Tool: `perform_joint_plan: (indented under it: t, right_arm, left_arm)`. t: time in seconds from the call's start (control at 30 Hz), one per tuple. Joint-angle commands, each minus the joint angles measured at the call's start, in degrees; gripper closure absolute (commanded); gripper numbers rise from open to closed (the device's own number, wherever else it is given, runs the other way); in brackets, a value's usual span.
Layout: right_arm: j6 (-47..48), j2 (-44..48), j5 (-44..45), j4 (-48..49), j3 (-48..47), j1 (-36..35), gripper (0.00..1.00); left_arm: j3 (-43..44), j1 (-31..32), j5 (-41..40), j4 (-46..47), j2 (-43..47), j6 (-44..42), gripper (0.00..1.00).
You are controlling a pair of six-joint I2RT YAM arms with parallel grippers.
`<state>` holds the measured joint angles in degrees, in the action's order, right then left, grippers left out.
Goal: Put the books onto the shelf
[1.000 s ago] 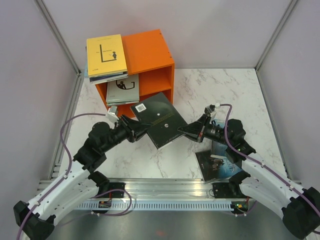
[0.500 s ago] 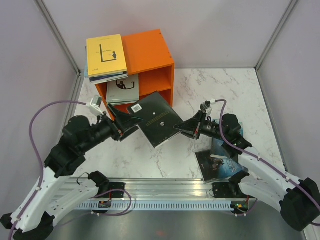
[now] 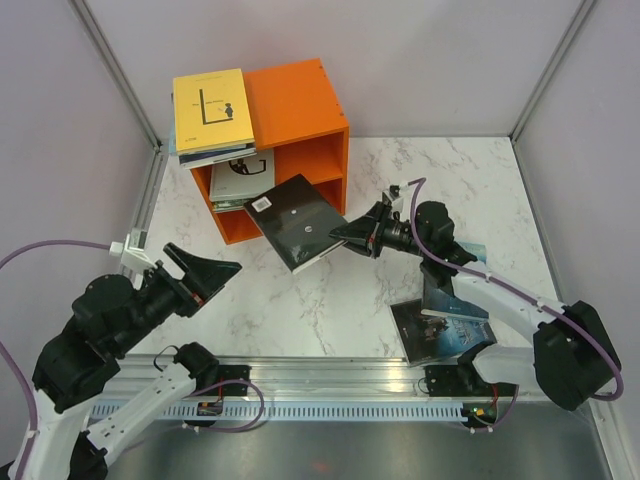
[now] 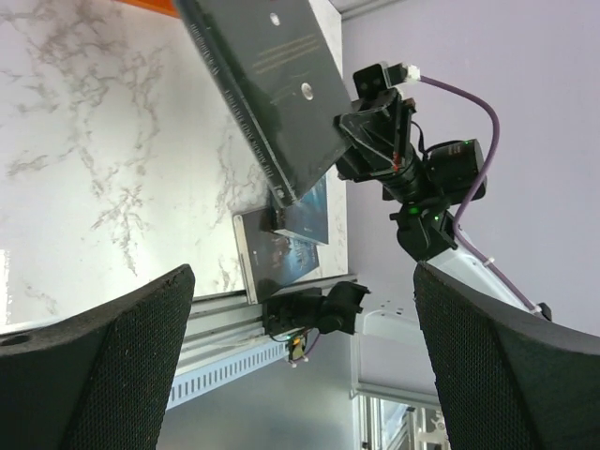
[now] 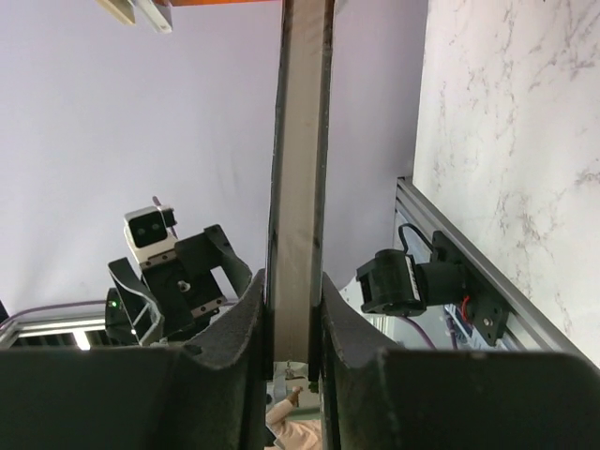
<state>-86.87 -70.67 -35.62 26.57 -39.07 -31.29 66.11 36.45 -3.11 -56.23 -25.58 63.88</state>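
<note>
Before the shelf front: black book (image 3: 295,222) hangs tilted over the desk (image 3: 330,300), far corner at the lower opening of the orange shelf (image 3: 300,95); I cannot tell whether it touches.
Right hand (image 3: 338,233): clamped on the book's near-right edge, fingers (image 5: 246,323) pressing both covers.
Left hand (image 3: 210,270): fingers (image 4: 103,361) spread wide, nothing between them, well apart from the book.
Step in hand: probably feeding the black book into the shelf.
Doing it well: level the book with the opening, lead with the far edge, push straight in, and release only once the board carries most of it; a one-edge grip likely lets it sag.
Watch for: grey-white book (image 3: 243,175) sticking out of the shelf; yellow book (image 3: 212,108) overhanging on top.
Right arm: stretched left to mid-table, forearm raised.
Left arm: folded near its base, hand raised, pointing right.
Waiting: loose books (image 3: 430,335), near right.
</note>
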Motion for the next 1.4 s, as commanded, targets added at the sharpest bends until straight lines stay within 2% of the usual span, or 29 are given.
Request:
perform_joint_plan:
  t: [0.0,0.3,0.5,0.7,0.83,0.97,1.13,1.37]
  right_arm:
    - [-1.1,0.1,-0.7,15.4,-7.0,-0.1,1.0]
    - [-4.3,-4.1,-0.3,21.0,-9.4,-0.1,1.0]
    - [-0.7,-3.5,1.3,15.1,-11.0,-0.1,1.0]
    - [-0.4,-12.1,3.5,17.8,-16.0,-0.1,1.0]
    - [-0.1,-18.8,4.8,18.5,-23.0,-0.3,1.0]
    - [-0.3,-24.3,9.8,19.2,-27.6,-0.8,1.0]
    - [2.0,-28.2,18.0,15.1,-32.1,-3.2,1.0]
    - [1.4,-34.3,29.9,10.2,-37.2,-10.1,1.0]
  left_arm:
    - [3.3,0.1,-4.8,-5.7,1.5,-2.4,0.0]
    - [5.8,1.2,-8.1,-9.5,2.5,-2.5,0.0]
    - [7.3,3.1,-10.9,-10.5,2.3,-2.2,0.0]
    - [7.0,4.7,-11.9,-10.5,1.6,-1.8,0.0]
    - [7.0,5.2,-12.2,-10.7,1.3,-1.6,0.0]
    - [6.6,5.4,-11.9,-10.7,1.9,-0.5,0.0]
    - [7.5,5.4,-12.4,-12.0,2.6,0.5,0.0]
    - [10.9,5.8,-14.0,-16.4,2.8,1.6,0.0]
